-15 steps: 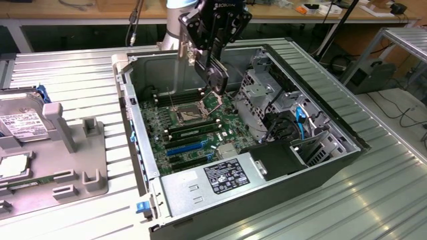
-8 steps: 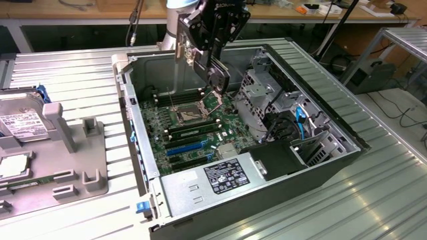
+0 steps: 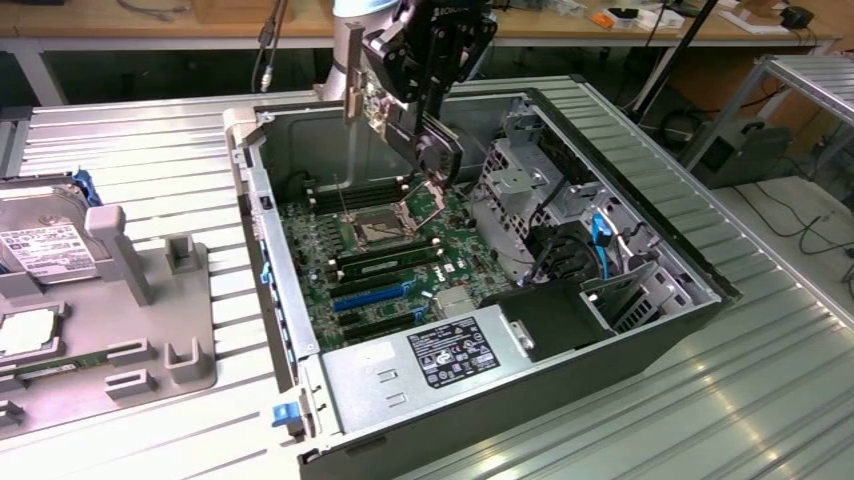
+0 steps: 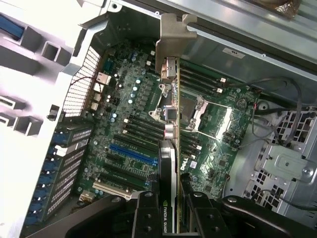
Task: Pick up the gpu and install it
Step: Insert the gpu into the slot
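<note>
My gripper (image 3: 424,95) hangs over the open computer case (image 3: 267,260), shut on the gpu (image 3: 438,148). The card is held on edge and tilted, its pale metal bracket (image 3: 355,78) toward the case's back wall. It hovers above the motherboard (image 3: 400,255), over the processor socket, touching nothing. In the wrist view the gpu (image 4: 168,163) runs edge-on between the two black fingers (image 4: 148,213), and its bracket (image 4: 171,44) reaches toward the case's rear. The blue expansion slot (image 4: 131,153) lies beside the card's line, not under it.
A power supply (image 3: 441,355) fills the case's near corner, and a metal drive cage (image 3: 534,190) with blue cables stands on the exterior view's right. At the exterior view's left, a grey tray (image 3: 160,330) carries a hard drive (image 3: 40,250) and memory sticks (image 3: 47,368).
</note>
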Action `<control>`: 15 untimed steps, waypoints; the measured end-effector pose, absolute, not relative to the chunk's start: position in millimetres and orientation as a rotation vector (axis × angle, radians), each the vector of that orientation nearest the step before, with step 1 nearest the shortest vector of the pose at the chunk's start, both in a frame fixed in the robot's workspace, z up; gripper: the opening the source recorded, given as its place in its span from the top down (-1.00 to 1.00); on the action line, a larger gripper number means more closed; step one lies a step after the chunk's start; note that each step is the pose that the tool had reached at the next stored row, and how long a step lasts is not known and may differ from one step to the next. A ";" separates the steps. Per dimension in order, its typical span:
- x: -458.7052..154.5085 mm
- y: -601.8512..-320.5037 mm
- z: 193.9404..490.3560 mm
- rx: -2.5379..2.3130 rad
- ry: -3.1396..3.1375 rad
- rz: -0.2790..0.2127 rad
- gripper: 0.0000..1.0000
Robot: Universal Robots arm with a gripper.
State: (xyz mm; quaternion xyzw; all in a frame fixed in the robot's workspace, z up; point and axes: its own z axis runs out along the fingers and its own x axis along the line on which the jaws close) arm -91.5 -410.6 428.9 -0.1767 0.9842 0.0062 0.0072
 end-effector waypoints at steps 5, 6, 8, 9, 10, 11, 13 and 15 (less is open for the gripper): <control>-91.5 -410.6 428.9 -0.553 3.078 0.019 0.47; -91.5 -410.6 428.9 -0.553 3.078 0.019 0.47; -91.5 -410.6 428.9 -0.563 3.076 0.019 0.47; -91.5 -410.6 428.9 -0.573 3.074 0.019 0.47; -91.5 -410.6 429.0 -0.578 3.074 0.019 0.47; -91.5 -410.6 429.0 -0.583 3.073 0.019 0.47; -91.5 -410.6 428.9 -0.597 3.070 0.020 0.47; -91.5 -410.6 429.0 -0.611 3.067 0.020 0.47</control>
